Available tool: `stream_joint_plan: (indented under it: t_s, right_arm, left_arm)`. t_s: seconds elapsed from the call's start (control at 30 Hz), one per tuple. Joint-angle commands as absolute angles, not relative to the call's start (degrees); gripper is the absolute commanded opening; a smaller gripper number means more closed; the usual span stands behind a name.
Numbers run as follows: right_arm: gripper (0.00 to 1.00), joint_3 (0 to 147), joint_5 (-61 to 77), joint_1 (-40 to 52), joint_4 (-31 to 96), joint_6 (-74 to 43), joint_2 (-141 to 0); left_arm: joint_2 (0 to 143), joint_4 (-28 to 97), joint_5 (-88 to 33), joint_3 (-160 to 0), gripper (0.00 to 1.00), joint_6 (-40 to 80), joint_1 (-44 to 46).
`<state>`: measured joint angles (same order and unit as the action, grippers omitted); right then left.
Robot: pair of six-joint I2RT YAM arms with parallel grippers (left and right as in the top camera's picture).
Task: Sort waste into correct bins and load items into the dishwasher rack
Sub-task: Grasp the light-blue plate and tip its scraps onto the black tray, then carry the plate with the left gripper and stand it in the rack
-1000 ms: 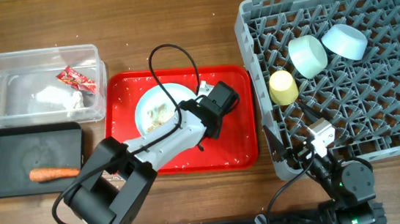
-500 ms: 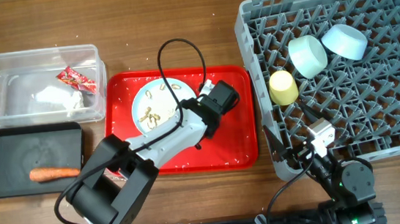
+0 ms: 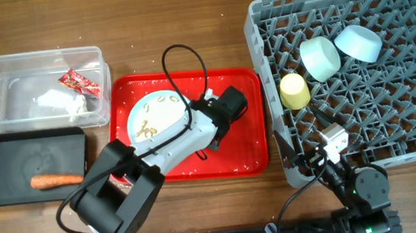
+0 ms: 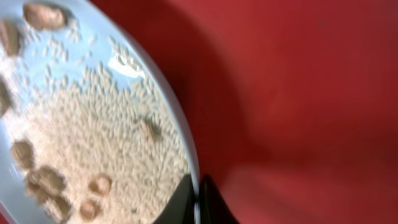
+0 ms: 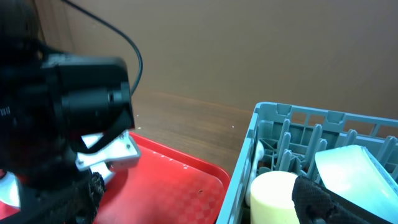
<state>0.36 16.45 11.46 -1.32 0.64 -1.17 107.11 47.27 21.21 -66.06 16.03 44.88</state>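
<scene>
My left gripper (image 3: 191, 116) is shut on the right rim of the pale blue round plate (image 3: 151, 118), which sits over the red tray (image 3: 235, 156) and carries beige food scraps (image 3: 146, 127). The left wrist view shows the jaws (image 4: 198, 200) pinching the plate (image 4: 93, 112), with scraps (image 4: 43, 180) and crumbs on it. The grey rack (image 3: 362, 124) holds two mint-blue bowls (image 3: 319, 57) (image 3: 359, 43) and the yellow cup (image 3: 294, 90). My right gripper (image 3: 298, 157) is open and empty at the rack's front left corner. I cannot make out the spoon.
The clear tub (image 3: 5, 71) at the back left holds the red-and-white wrapper (image 3: 81, 81) and white tissue (image 3: 57, 104). The black tray (image 3: 0, 178) in front of it holds the carrot (image 3: 56, 180). The right wrist view shows the cup (image 5: 273, 196), a bowl (image 5: 348, 165) and the rack wall (image 5: 245, 168).
The plate has moved left across the red tray in my left gripper's hold, and its scraps have shifted. The right arm has not moved.
</scene>
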Motion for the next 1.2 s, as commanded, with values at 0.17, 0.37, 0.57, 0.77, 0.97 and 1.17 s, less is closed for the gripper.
stream_joint_plan:
  t_s: [0.17, 0.37, 0.57, 0.77, 0.97, 1.17]
  right_arm:
    - [1.00, 0.3, 16.5, 11.2, -1.4, -0.1, -1.0]
    - [1.00, 0.3, 16.5, 11.2, -1.4, -0.1, -1.0]
    - [1.00, 0.3, 16.5, 11.2, -1.4, -0.1, -1.0]
    - [1.00, 0.3, 16.5, 11.2, -1.4, -0.1, -1.0]
    - [1.00, 0.3, 16.5, 11.2, -1.4, -0.1, -1.0]
    - [1.00, 0.3, 16.5, 11.2, -1.4, -0.1, -1.0]
  left_arm:
    - [97.2, 63.9, 22.6, -81.9, 0.04, 15.2, 44.7]
    - [89.8, 71.3, 23.0, -88.2, 0.04, 14.1, 42.9]
    - [77.9, 73.4, 7.6, -88.2, 0.04, 15.9, 26.2]
    - [75.2, 73.6, -5.1, -82.9, 0.04, 15.2, -6.1]
    - [75.2, 58.4, -24.3, -68.5, 0.04, 5.5, -26.7]
    - [74.0, 57.0, -51.1, -65.7, 0.04, -8.1, -43.0]
